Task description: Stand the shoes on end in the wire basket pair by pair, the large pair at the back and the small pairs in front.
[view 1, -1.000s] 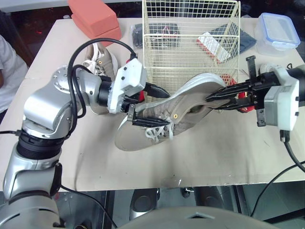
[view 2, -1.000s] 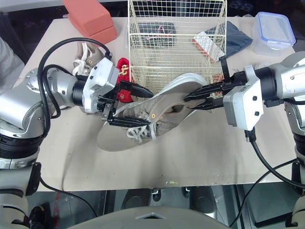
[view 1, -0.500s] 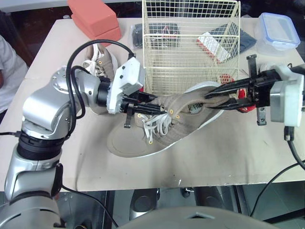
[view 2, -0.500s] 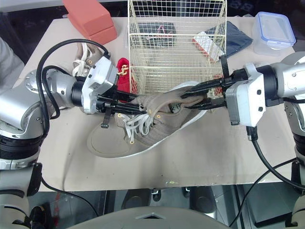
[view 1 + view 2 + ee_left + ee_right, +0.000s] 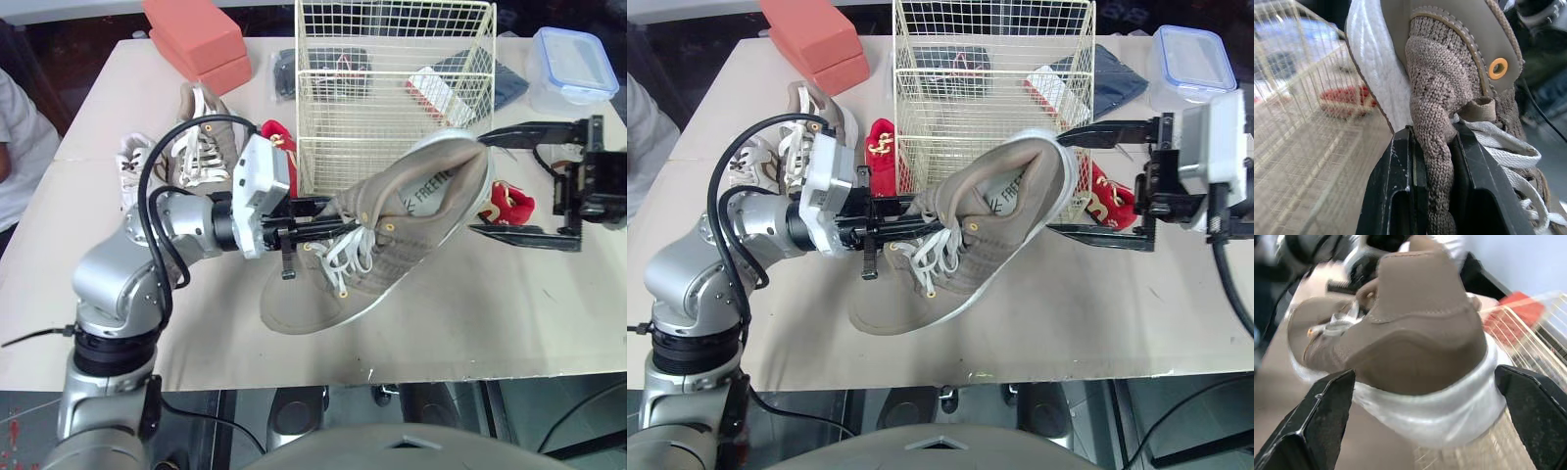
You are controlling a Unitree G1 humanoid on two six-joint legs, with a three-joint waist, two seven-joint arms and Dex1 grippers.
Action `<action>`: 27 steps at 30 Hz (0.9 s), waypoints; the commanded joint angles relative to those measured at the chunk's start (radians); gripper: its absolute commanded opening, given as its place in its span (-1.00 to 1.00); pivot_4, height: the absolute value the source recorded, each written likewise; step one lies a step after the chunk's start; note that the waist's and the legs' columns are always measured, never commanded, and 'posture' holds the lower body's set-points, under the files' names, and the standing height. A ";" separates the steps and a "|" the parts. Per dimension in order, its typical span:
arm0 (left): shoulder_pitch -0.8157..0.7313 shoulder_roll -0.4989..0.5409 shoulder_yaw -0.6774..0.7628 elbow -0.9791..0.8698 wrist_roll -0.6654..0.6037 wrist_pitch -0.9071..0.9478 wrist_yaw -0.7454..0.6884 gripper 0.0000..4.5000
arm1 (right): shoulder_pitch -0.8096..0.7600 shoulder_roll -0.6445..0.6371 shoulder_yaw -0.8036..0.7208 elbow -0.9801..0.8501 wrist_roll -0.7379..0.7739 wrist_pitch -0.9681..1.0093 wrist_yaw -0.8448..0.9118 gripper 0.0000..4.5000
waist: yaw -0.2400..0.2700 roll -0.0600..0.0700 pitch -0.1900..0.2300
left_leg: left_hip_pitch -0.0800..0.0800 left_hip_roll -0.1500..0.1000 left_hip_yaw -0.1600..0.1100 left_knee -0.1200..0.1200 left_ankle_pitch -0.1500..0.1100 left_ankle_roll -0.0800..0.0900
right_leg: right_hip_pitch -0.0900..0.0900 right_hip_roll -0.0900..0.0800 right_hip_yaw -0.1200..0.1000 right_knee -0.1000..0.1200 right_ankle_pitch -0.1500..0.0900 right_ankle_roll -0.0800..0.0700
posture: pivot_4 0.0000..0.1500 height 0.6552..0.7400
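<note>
"Large taupe shoe (image 5: pixel 392 235): where is it?"
"Slanted across the front of the wire basket (image 5: pixel 392 71), outside it. The heel is up by the basket's front right corner and the toe is down towards the desk (image 5: pixel 490 313). The left end effector (image 5: pixel 1434 147) is clamped tight on its knit tongue."
"And the other one?"
"The right end effector (image 5: pixel 476 186) gapes wide with the heel between its fingers, gripping nothing."
"What's around?"
"Left of the basket there's a red shoe (image 5: pixel 279 147), a second taupe shoe (image 5: pixel 201 147) and a small white shoe (image 5: pixel 132 162). Another red shoe (image 5: pixel 509 203) lies off the basket's front right corner, beside the right end effector. Salmon blocks (image 5: pixel 196 39) sit beyond the basket's left, and a blue-rimmed clear box (image 5: pixel 568 64) to its right. The basket's front wall stands between the held shoe and the inside"
</note>
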 commanded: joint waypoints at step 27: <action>0.040 -0.296 -0.157 0.081 0.451 -0.596 0.295 -0.85 | -0.046 0.452 0.192 -0.306 0.380 0.150 -1.249 0.34 | 0.001 -0.002 -0.001 | -0.001 -0.001 -0.001 0.000 0.000 0.001 | 0.000 0.002 0.000 -0.001 0.000 0.000 | 1.00 -0.27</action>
